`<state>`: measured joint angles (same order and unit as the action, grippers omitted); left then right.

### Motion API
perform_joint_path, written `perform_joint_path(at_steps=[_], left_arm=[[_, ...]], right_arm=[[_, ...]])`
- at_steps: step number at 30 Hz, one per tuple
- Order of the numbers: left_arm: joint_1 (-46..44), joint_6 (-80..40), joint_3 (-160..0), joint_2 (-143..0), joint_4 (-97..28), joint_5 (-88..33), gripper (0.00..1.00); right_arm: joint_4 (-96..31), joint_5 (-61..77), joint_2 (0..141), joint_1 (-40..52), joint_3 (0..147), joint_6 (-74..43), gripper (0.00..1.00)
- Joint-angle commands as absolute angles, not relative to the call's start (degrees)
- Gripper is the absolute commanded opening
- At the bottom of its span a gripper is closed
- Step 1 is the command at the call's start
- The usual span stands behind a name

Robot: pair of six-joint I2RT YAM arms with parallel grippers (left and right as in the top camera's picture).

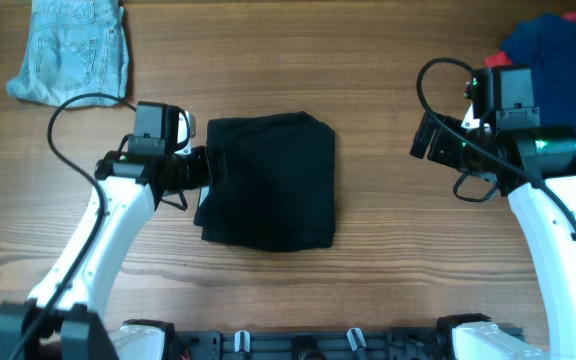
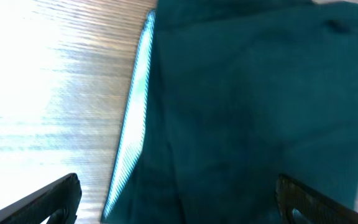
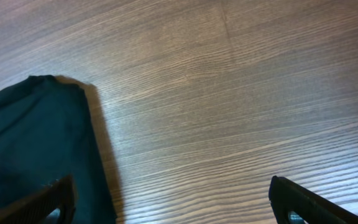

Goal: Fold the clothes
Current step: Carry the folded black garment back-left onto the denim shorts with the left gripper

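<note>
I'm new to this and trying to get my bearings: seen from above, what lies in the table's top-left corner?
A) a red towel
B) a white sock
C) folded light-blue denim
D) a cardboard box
C: the light-blue denim lies folded in that corner, apart from the dark folded cloth at mid-table.

Overhead view: even, soft light falls on a wooden table (image 1: 388, 200). Focus is sharp throughout, with only a faint shadow along the edges of the folded black garment (image 1: 273, 180), which shows little detail in its darkness. Left wrist view: the table's left side is blown out to white glare, the whole picture is soft and smeared, and the garment reads as teal with a bright pale strip along its edge. Right wrist view: crisp wood grain, a mild sheen toward the lower right, and a dark, soft-edged shadow just right of the garment.
</note>
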<state>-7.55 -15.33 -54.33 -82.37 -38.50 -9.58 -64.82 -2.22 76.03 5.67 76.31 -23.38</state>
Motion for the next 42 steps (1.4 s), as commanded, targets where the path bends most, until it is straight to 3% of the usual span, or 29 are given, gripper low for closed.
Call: perform_joint_path(at_steps=[1, 16, 17, 20, 21, 27, 32, 42], left_arm=[[-7.8, -15.8, -55.7, -86.9, -36.3, -8.5, 1.00], [-7.8, -9.4, -55.7, -105.5, -31.0, -21.2, 0.97], [-7.8, -9.4, -55.7, -106.1, -31.0, -21.6, 0.82], [-7.8, -9.4, -55.7, -106.2, -31.0, -21.7, 0.18], [-7.8, -9.4, -55.7, -106.2, -30.9, -21.6, 0.04], [-7.8, -9.4, -65.1, -106.0, -28.3, -16.7, 0.04], [-6.6, -3.1, -79.6, -106.0, -24.1, -1.1, 0.04], [2.1, 11.0, -87.3, -106.0, -14.0, 2.2, 0.04]], right_arm=[[-63.8, -3.4, 76.7, 5.5, 76.4, -24.2, 1.00], [-63.4, -3.4, 76.7, 5.5, 76.4, -24.2, 1.00], [-63.5, -3.4, 76.7, 5.5, 76.4, -24.2, 1.00], [-63.4, -3.4, 76.7, 5.5, 76.4, -24.2, 1.00], [-63.5, -3.4, 76.7, 5.5, 76.4, -24.2, 1.00], [-63.5, -3.4, 76.7, 5.5, 76.4, -24.2, 1.00], [-63.4, -3.4, 76.7, 5.5, 76.4, -24.2, 1.00], [-63.4, -3.4, 76.7, 5.5, 76.4, -24.2, 1.00]])
